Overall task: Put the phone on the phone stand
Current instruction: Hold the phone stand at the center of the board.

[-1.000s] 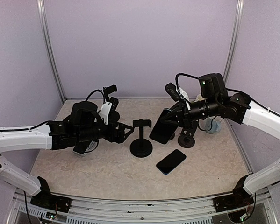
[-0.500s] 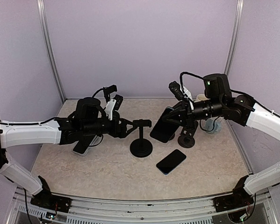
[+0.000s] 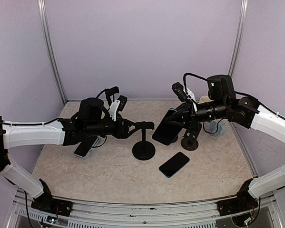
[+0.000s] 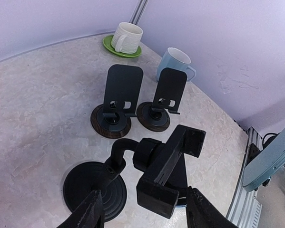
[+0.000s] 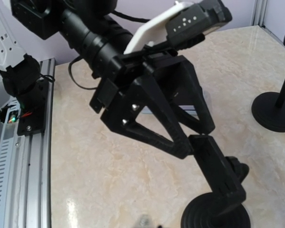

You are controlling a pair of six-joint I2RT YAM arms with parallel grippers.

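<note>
Top external view: the right hand [image 3: 176, 121] is clamped on a dark phone [image 3: 164, 128], holding it tilted in the air just right of the phone stand [image 3: 143, 145], not yet on it. The left hand [image 3: 132, 127] reaches to the stand's cradle [image 3: 144, 125] from the other side. A second phone [image 3: 174, 164] lies flat on the bench [image 3: 109, 175].

Left wrist view: the left hand's fingers [image 4: 92, 213] stand partly open astride the cradle. Gaps show on both sides, so they grip nothing. The held phone's edge shows at far right.

Right wrist view: its own fingers and the phone are hidden.

Pickup looks done; seating the phone is left.
</note>
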